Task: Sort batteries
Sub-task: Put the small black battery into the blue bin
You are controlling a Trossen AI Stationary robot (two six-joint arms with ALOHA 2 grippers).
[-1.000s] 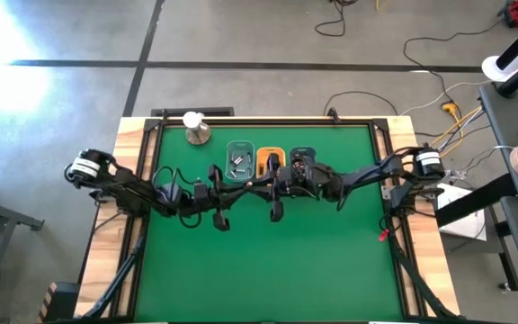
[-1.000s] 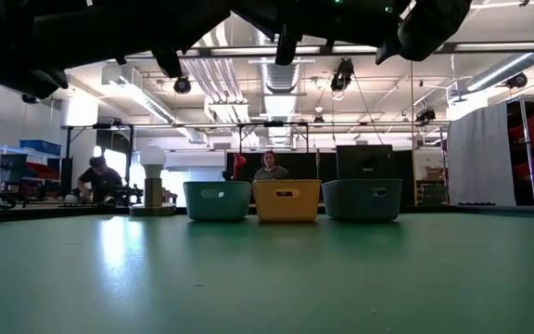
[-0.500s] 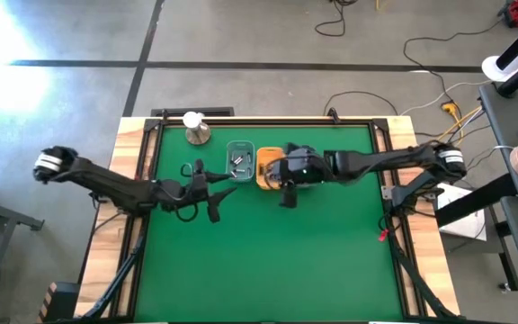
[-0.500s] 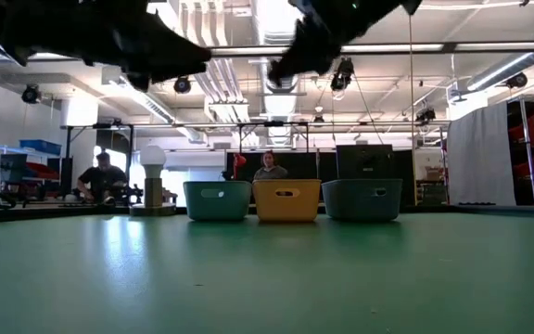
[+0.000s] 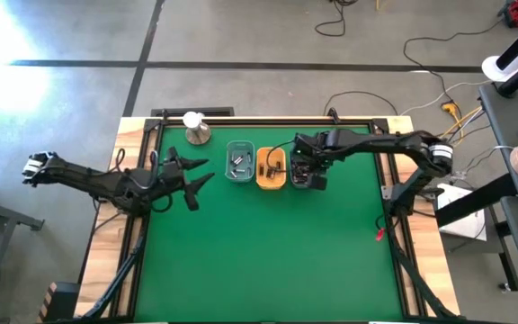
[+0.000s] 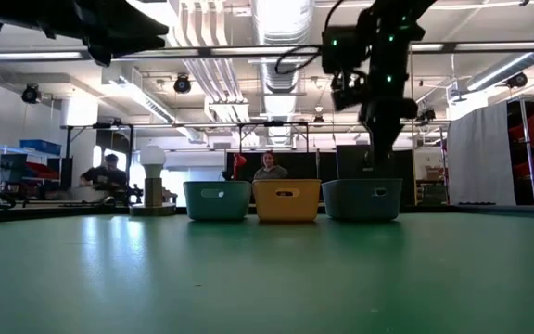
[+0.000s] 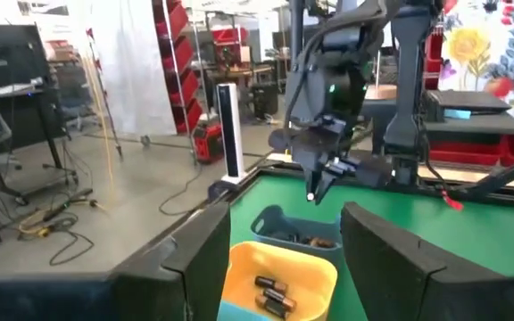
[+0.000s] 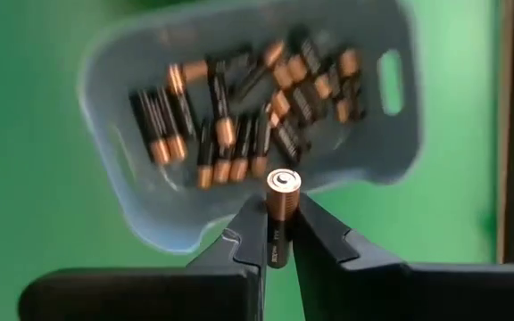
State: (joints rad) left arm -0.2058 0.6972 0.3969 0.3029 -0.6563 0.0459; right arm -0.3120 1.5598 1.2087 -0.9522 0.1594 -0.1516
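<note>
1. Left pincer (image 5: pixel 190 180): I have it over the left part of the desk (image 5: pixel 268 261), well short of the trays, fingers spread and empty. My guess is it is parked clear so the other arm has room.

2. Metal dome with white ball (image 5: pixel 196 130): far-left corner of the green mat, apart from the trays, no part of the sort.

3. Teal tray (image 5: pixel 238 160): leftmost of three in a row; a few batteries lie in it.

4. Yellow tray (image 5: pixel 272 169): middle, touching its neighbours; a few batteries (image 7: pixel 270 292) lie in its bottom, seen from the left wrist.

5. Blue-grey tray (image 8: pixel 239 125): rightmost, holding the main heap of batteries, so I judge it the supply bin.

6. Right pincer (image 8: pixel 277 234): above the blue-grey tray, clamped on one battery (image 8: pixel 281 205), gripped by its body, end cap exposed. Probably just lifted for carrying to a sorting tray.
</note>
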